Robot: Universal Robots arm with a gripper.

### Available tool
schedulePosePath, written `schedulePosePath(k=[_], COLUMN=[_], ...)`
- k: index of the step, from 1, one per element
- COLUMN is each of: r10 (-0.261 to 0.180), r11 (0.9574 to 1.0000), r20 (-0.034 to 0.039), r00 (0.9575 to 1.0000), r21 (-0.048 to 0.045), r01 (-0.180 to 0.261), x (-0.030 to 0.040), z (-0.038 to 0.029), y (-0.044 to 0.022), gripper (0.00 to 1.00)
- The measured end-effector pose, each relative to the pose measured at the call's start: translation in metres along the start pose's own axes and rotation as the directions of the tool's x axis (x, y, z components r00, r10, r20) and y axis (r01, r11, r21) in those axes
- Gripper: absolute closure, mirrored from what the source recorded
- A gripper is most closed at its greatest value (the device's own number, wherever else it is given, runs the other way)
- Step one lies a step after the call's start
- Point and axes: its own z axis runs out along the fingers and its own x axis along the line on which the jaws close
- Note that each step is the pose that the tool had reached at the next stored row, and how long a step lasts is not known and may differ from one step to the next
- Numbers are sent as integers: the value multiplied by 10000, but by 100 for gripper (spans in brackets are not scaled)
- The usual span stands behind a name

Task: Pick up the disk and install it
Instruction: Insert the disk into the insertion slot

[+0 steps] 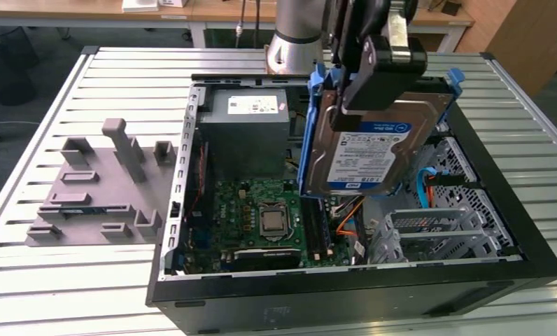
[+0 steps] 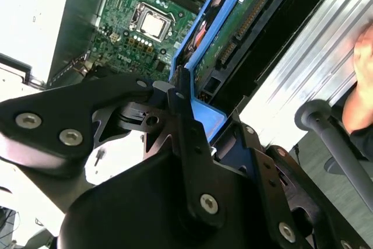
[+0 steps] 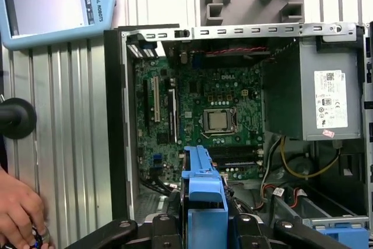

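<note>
Black pincer (image 2: pixel 198 109) with silver screws (image 2: pixel 71 137), silver-grey arm (image 1: pixel 291 42).

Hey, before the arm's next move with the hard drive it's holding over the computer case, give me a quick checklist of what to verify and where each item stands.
1. Black tool shut on silver hard disk in blue plastic carrier: ok.
2. Disk raised above open black computer case: ok.
3. Orange cables out of the disk's way: cannot tell.
4. Perforated grey metal cage free to take the disk: cannot tell.
5. Person's hand away from the work area: not ok, it is beside the case.
</note>
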Motion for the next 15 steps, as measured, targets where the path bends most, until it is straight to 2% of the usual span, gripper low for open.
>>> schedulePosePath(k=[6, 9, 12, 15], r10=[0, 0, -6, -214], r11=[10000, 10000, 10000, 9998], r20=[-3, -3, -3, -6], r00=[10000, 10000, 10000, 9998], r21=[-5, -5, -5, -7], r01=[0, 0, 6, 214], x=[13, 36, 90, 96], z=[16, 28, 43, 67], y=[-145, -165, -170, -170], gripper=[64, 64, 64, 64])
